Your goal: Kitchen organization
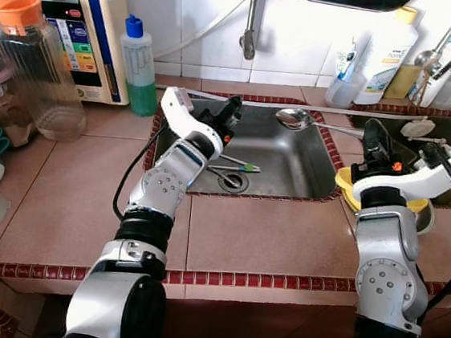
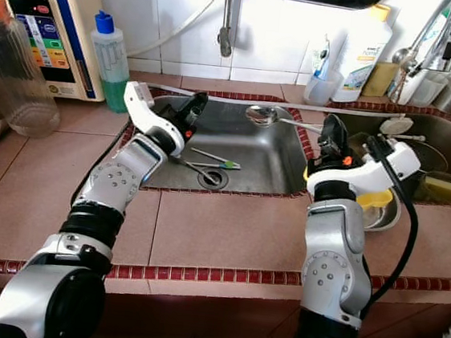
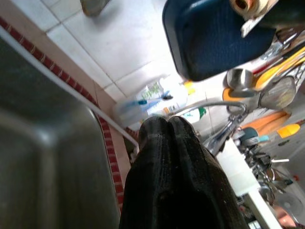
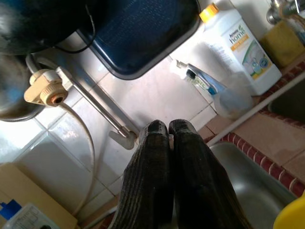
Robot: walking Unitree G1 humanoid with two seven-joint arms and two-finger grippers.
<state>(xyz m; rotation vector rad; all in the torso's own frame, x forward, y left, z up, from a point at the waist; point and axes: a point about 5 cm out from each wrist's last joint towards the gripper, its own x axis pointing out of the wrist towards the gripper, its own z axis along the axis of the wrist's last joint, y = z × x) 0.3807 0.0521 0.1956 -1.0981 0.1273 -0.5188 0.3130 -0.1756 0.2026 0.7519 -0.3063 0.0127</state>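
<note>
Steel sink (image 1: 290, 164) with toothbrush (image 1: 238, 165) below clenched left jaws (image 1: 232, 109); right jaws (image 1: 374, 140) clenched on ladle.

Orange-lidded jug (image 1: 29, 59) cut by left edge. Yellow bowl (image 1: 351, 190) mostly hidden behind right arm. Dark blue tray (image 4: 143, 33) on far wall cropped at top. Labels on water dispenser (image 1: 72, 16) too small to read.

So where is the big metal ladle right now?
The ladle is in the air over the back right of the sink, its handle held in the right claw.
</note>
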